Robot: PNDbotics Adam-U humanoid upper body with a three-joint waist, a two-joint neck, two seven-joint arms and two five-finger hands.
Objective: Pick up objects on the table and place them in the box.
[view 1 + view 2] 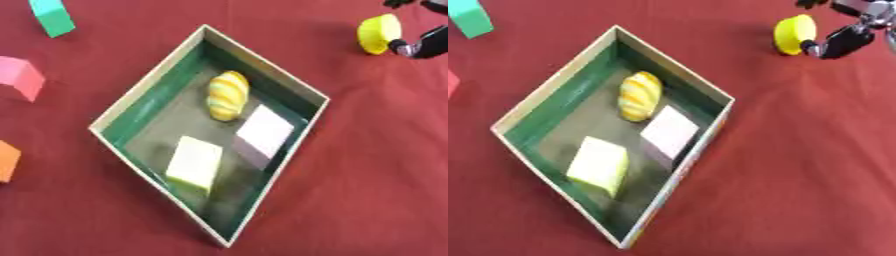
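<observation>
A shallow box (140, 92) with green inner walls lies askew on the red cloth. In it are a yellow striped bread-shaped piece (227, 95), a pale pink block (262, 131) and a pale yellow block (194, 162). A yellow round piece (794, 34) shows at the top right, outside the box. My right hand (846, 39) comes in from the upper right corner. One dark finger touches the piece's right side and another shows above it at the frame's top, so the fingers bracket it. Most of the hand is cut off. My left hand does not show.
Loose blocks lie left of the box: a teal one (52, 17) at the top left, a pink one (22, 76) at the left edge and an orange one (7, 160) below it. Bare red cloth spreads to the right of the box and below it.
</observation>
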